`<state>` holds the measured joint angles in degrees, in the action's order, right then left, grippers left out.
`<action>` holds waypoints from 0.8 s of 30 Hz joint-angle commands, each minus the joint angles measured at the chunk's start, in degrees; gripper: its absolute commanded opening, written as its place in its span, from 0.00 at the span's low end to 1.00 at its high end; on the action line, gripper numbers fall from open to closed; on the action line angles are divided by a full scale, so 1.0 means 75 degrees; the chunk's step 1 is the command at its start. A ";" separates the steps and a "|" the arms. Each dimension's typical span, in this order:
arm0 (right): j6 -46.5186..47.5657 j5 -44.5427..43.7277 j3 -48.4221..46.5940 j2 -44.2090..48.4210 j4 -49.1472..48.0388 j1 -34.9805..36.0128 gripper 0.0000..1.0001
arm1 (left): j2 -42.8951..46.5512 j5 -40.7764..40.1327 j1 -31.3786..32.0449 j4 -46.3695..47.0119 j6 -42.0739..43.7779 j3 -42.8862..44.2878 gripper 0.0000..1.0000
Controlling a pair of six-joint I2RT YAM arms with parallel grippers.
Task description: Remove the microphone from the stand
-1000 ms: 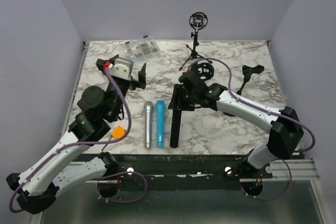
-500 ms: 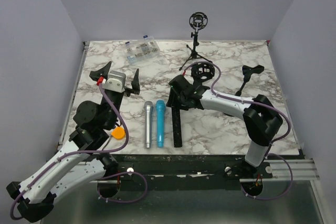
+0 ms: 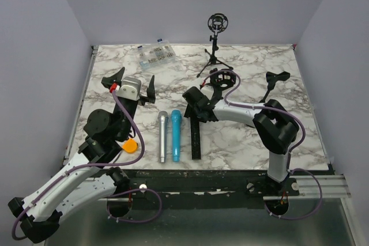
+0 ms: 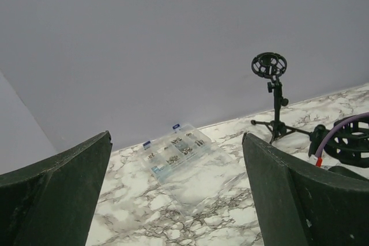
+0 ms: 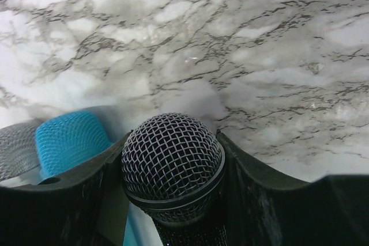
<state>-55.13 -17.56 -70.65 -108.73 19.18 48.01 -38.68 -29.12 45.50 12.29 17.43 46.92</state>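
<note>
Top external view, read from the near edge outward. Nearest on the worktop (image 3: 242, 142) is one small orange item (image 3: 130, 146), beside the left arm. Next come three microphones lying side by side, tails toward the near edge: one silver microphone (image 3: 162, 136), one blue microphone (image 3: 176, 135) and one black microphone (image 3: 195, 139). The black microphone is the task's thing. It is off any stand and lies along the worktop just beside the blue one. The right gripper (image 3: 195, 106) is closed on its head end. The right wrist view confirms this, with fingers (image 5: 259, 194) close against each side of the mesh head. Judgement: the hold is low and in line with the row so that the piece can be laid parallel to the other two. Release appears to be the only step left.

The left gripper (image 3: 134, 80) is raised clear of the worktop, jaws spread wide, holding nothing. Judgement: it is parked out of the right arm's way.

Farther out are one ring-shaped shock mount (image 3: 222, 78), partly hidden behind the right arm's cable, and one small clip holder (image 3: 275, 79) to the right. One clear parts box (image 3: 154, 55) sits at far left. One tripod stand (image 3: 215, 50) stands at the far edge, its ring cradle empty. Holders counted: three, none occupied so far as can be seen.
</note>
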 commanded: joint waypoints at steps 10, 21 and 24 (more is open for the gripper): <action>-0.0448 -0.1145 -0.0038 -0.0544 0.0190 0.0208 0.25 | 0.0175 0.0001 0.0062 -0.0033 -0.0016 -0.0038 0.90; -0.0328 -0.1658 0.0009 -0.0476 0.0292 0.0462 0.52 | 0.0200 -0.0043 0.0055 -0.0010 0.0037 -0.0050 0.90; -0.0245 -0.1686 -0.0076 -0.0480 0.0314 0.0502 0.59 | 0.0212 -0.0054 0.0062 -0.0010 0.0037 -0.0056 0.90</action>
<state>-57.52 -26.26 -70.87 -110.39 19.53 50.72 -37.36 -29.12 45.76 11.90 17.39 46.92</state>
